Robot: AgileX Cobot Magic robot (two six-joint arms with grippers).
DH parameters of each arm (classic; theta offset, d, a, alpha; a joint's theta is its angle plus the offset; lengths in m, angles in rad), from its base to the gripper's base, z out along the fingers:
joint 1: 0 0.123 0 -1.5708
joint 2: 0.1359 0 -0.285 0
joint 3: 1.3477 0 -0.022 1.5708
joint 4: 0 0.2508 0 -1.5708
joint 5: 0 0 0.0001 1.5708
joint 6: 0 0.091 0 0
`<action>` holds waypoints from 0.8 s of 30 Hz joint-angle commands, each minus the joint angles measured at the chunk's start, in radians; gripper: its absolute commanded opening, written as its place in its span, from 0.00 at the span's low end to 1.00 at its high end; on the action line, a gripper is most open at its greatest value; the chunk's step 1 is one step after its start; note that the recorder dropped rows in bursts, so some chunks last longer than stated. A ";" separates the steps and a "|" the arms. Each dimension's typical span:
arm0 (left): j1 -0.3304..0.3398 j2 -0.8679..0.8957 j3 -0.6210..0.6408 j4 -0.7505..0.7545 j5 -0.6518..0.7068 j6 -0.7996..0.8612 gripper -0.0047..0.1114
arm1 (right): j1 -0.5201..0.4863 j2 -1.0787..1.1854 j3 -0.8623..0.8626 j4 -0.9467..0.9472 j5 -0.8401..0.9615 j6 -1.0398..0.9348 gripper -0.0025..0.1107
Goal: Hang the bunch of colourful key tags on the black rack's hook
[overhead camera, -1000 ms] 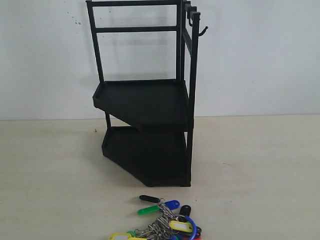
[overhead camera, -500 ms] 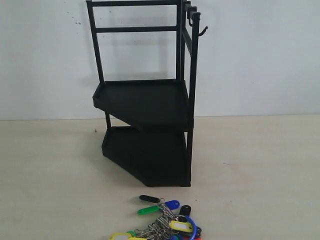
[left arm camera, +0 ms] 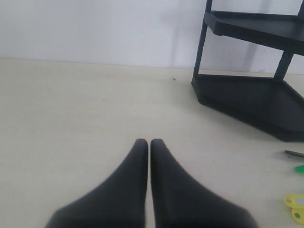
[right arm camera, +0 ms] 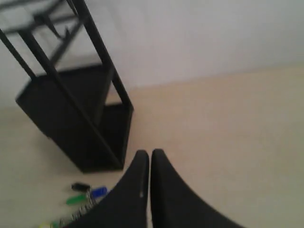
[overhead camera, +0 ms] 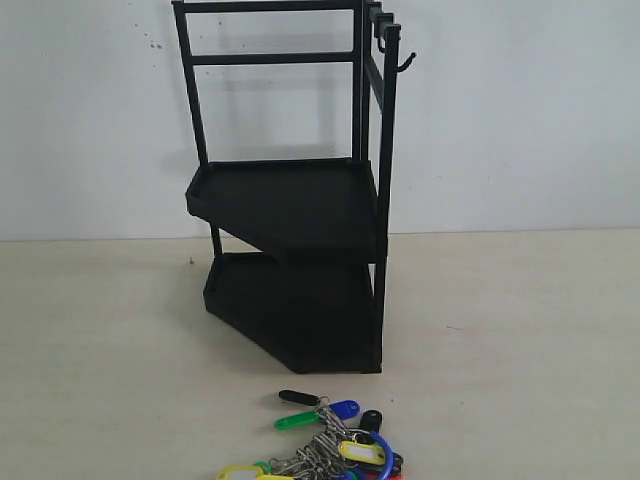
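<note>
Exterior view: key bunch [overhead camera: 332, 442] flat on surface [overhead camera: 520, 330], just before rack [overhead camera: 290, 200]; hook [overhead camera: 405, 62] high up. Left hand [left arm camera: 149, 142], right hand [right arm camera: 150, 153]: pressed closed, empty. Risk: gripped off-centre, floppy bunch swings, misses small hook.

Matte black rack [overhead camera: 290, 200], colourful key tag bunch [overhead camera: 358, 452] with yellow, green, blue, red and black tags, silver chains, blue ring sleeve; pale beige bench [overhead camera: 520, 340], plain white wall [overhead camera: 520, 120]; left gripper [left arm camera: 149, 141], right gripper [right arm camera: 150, 152], both black

One black rack [overhead camera: 285, 200], two trays [overhead camera: 290, 310]; one colourful key tag bunch [overhead camera: 335, 445].
</note>
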 commanded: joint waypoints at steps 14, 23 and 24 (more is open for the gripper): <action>0.002 -0.002 0.003 0.005 -0.008 0.003 0.08 | 0.001 0.452 0.153 0.774 0.147 -0.788 0.03; 0.002 -0.002 0.003 0.005 -0.008 0.003 0.08 | 0.015 0.740 0.226 0.905 0.110 -0.905 0.16; 0.002 -0.002 0.003 0.005 -0.008 0.003 0.08 | 0.033 0.768 0.226 0.930 0.098 -0.915 0.24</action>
